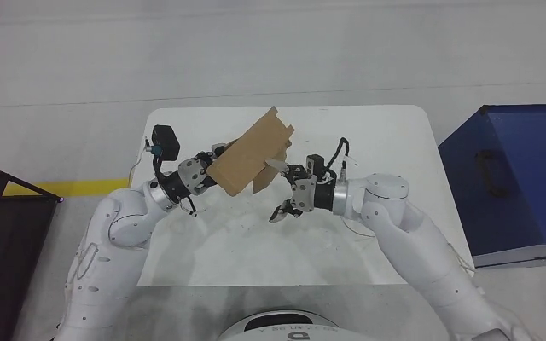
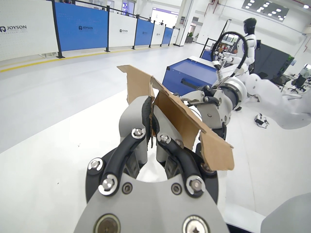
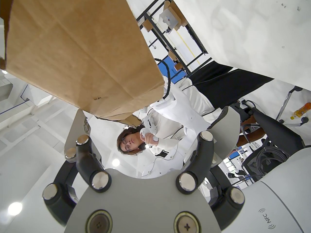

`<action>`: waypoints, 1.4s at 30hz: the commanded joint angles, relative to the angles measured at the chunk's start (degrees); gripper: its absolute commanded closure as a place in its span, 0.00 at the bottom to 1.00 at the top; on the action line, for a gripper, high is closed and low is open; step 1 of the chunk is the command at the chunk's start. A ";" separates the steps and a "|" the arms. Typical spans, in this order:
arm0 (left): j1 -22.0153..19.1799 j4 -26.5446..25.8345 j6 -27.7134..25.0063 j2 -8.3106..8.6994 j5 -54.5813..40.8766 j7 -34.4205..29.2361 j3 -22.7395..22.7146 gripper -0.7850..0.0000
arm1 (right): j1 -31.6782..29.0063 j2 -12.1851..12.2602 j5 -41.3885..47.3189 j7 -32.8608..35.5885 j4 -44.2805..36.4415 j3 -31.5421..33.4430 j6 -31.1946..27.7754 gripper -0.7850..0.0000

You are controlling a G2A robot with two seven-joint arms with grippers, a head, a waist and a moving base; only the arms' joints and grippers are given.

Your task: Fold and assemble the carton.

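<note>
Looks like an early step. The left claw [image 2: 151,115] pinches the carton [image 1: 250,155] by its edge above the worktop [image 1: 358,247], and the right claw [image 3: 155,127] is spread just beside it — probably needs to grip a flap next.

The carton [image 1: 252,153] is plain brown corrugated board, partly opened into a box shape (hollow inside). It hangs tilted in the air over the middle of the white table [image 1: 367,247], its long axis running from 8 o'clock to 1 o'clock. The 1 o'clock end shows notched flaps. The 8 o'clock end is pinched in the left gripper [image 1: 213,167].
</note>
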 commanded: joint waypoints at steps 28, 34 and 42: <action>-0.59 2.13 -2.14 1.40 -15.09 -8.30 0.64 1.00 | -0.05 -0.09 -0.58 -3.78 -0.79 0.64 -2.48 0.00; -0.59 2.13 -2.14 1.40 -15.09 -8.30 0.64 1.00 | -0.21 -0.13 -0.62 -4.20 -0.68 0.82 -3.47 0.00; -2.45 3.04 15.01 0.20 -37.17 -3.26 4.09 1.00 | -4.68 1.77 -4.75 -1.70 -7.80 15.34 -10.35 0.00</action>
